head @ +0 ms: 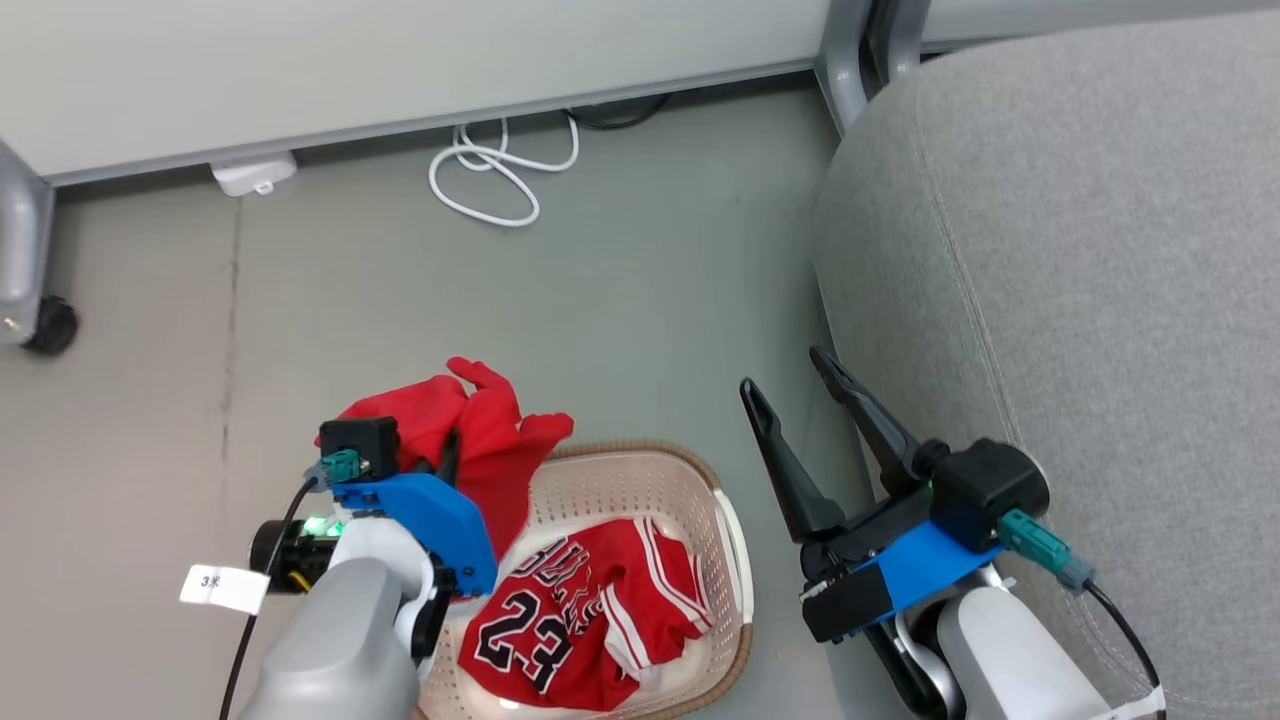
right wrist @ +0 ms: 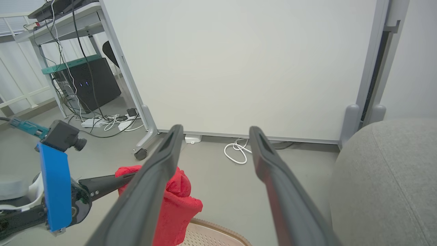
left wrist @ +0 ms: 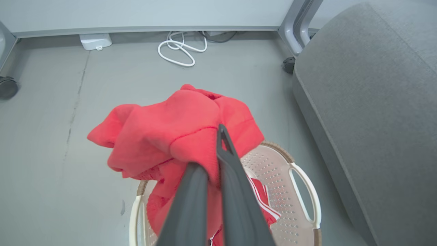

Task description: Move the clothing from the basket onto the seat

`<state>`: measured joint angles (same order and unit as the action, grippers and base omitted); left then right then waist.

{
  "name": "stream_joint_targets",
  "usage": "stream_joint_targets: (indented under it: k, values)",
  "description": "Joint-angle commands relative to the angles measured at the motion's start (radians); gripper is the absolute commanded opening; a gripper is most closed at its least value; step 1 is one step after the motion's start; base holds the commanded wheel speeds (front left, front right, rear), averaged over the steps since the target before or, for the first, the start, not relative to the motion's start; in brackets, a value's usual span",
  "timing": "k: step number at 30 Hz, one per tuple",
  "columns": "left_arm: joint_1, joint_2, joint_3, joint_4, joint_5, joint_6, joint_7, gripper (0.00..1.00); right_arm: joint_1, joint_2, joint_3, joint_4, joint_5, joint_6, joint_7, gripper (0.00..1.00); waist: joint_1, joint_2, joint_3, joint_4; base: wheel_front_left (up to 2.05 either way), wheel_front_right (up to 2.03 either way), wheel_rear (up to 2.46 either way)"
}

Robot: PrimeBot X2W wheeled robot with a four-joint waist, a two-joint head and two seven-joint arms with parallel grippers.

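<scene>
Two garments: both are soft red cloth. A plain red garment (head: 470, 425) is lifted over the basket's far-left corner, and the jersey (head: 575, 620) lies crumpled inside.
Left gripper (left wrist: 215, 147): fingers together, clamped on a fold of the plain red garment. The cloth drapes over them and hangs in loose bunches, probably because it is pinched mid-cloth and not by an edge.
Right gripper (head: 785, 372): long dark fingers spread wide apart, holding nothing. It hovers between basket and seat, likely kept ready without crowding the lift.
Basket (head: 738, 560): cream plastic with perforated walls, rounded corners, a brown woven-look rim band and a cut-out handle. It stands on the floor (head: 620, 300) just beside the seat, which makes for a short carry.
Jersey detail: smooth knit with white trim stripes and a black-and-white 23. It is folded on itself, so its full shape cannot be told.
Seat (head: 1100, 250): broad grey woven upholstery with a rounded edge and a stitched seam. Neither garment lies on it yet.
Held cloth texture: looks fleecy in the right wrist view, though that is uncertain.
</scene>
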<state>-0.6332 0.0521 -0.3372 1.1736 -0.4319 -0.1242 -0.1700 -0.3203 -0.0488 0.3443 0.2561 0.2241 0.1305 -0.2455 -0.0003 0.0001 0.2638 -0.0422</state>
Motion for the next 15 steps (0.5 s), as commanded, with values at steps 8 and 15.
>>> stream_joint_targets:
  k: [8, 15]
  values:
    - [-0.007, -0.002, -0.134, -0.156, -0.105, -0.008, -0.002, 0.00, 0.069, -0.003, -0.019, 0.005, 0.002, 0.000, 0.027, 1.00, 0.0003, -0.0001, -0.115, 0.023, 0.00, 0.00, 0.00]
    - [-0.054, -0.001, -0.242, -0.280, -0.181, 0.013, 0.020, 0.00, 0.114, -0.003, -0.020, -0.002, -0.001, 0.000, 0.056, 1.00, 0.0003, -0.0001, -0.182, 0.047, 0.00, 0.00, 0.00]
